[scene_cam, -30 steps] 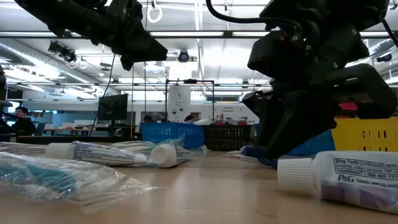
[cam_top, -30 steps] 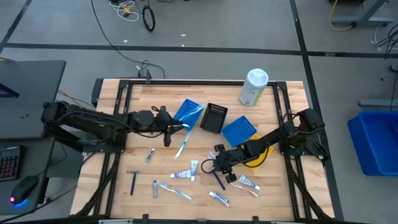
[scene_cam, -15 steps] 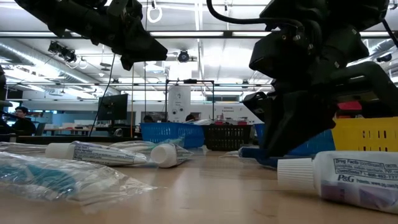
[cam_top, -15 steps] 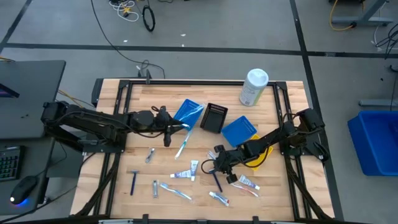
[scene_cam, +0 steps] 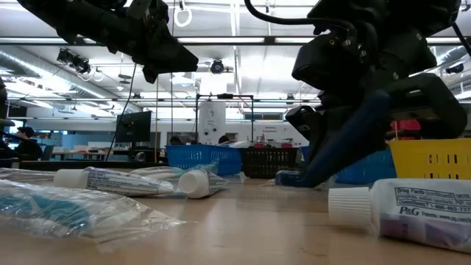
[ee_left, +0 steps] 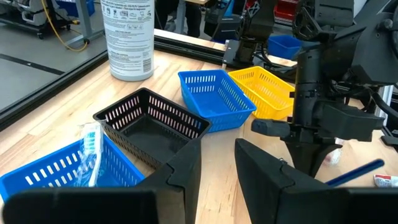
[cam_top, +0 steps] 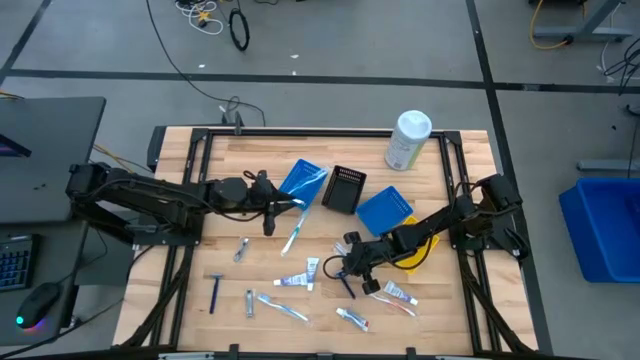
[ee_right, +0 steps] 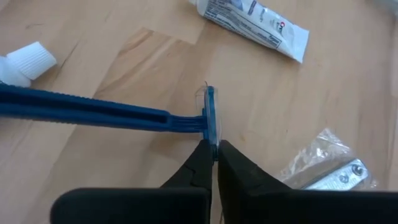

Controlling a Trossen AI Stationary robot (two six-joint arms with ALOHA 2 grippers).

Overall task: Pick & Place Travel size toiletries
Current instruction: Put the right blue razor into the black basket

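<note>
A blue-handled razor lies on the wood near the table's middle front, with my right gripper shut on it. In the high view that gripper stands just far of the razor. In the low view the razor's handle slants up off the table. My left gripper hangs open and empty left of centre, beside a blue tray that holds a wrapped toothbrush. Toothpaste tubes, another razor and wrapped toothbrushes lie loose along the front. My right gripper pinches the razor's head between its two fingertips. The fingers slant down from the table's right side and stand at right angles to the handle. The head end stays low at the table while the handle tilts upward.
A black tray and a second blue tray stand mid-table, and a yellow tray sits under my right arm. A big white canister stands at the far edge. A toothpaste tube and a wrapped item lie close to the razor.
My right gripper has shut on the razor's head without shifting. The razor has turned slightly on the table, and its handle, flat a second ago, now tips up off the wood.
</note>
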